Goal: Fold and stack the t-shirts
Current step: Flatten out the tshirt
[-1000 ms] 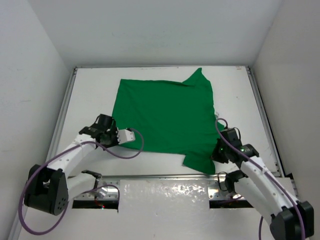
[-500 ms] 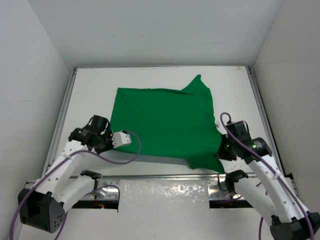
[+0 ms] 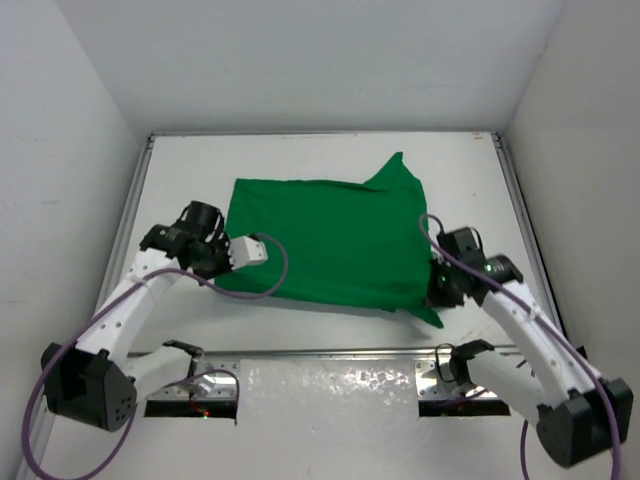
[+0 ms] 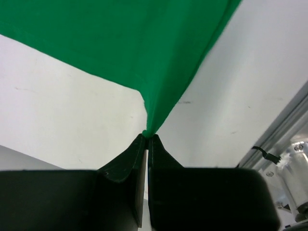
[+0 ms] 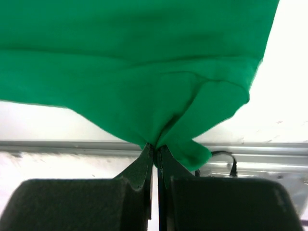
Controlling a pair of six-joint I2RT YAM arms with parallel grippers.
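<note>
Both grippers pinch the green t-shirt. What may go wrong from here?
The left gripper pinches only a thin tip of the t-shirt, so it may slip free. The right gripper holds a bunched corner with a loose flap, so the fold may end up uneven.

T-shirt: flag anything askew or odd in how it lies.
The t-shirt is not lying square. A pointed peak of cloth juts out at its far right corner, and a loose flap hangs beside the right gripper. That gripper and the left gripper each pinch a near corner.
</note>
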